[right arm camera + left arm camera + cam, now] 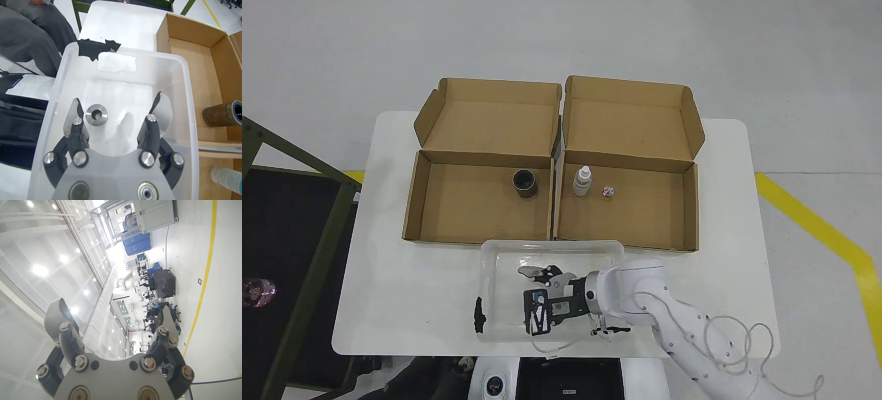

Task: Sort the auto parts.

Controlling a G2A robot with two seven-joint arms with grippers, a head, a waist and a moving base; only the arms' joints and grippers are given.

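A silver metal bushing (96,114) with a centre hole lies on the floor of the clear plastic bin (187,79). My right gripper (118,97) is above the bin floor, open, and the bushing shows just inside one of its fingers (79,108) with nothing grasped. In the top view the right gripper (532,297) reaches over the bin (552,243) from the right. My left gripper (113,309) points out across the hall, open and holding nothing.
Two open cardboard boxes stand behind the bin. The left box (442,215) holds a brown cylinder (526,183) (223,115). The right box (682,215) holds a white bottle (583,180) and a small pinkish part (609,190). Black tape (94,49) marks the bin's end wall.
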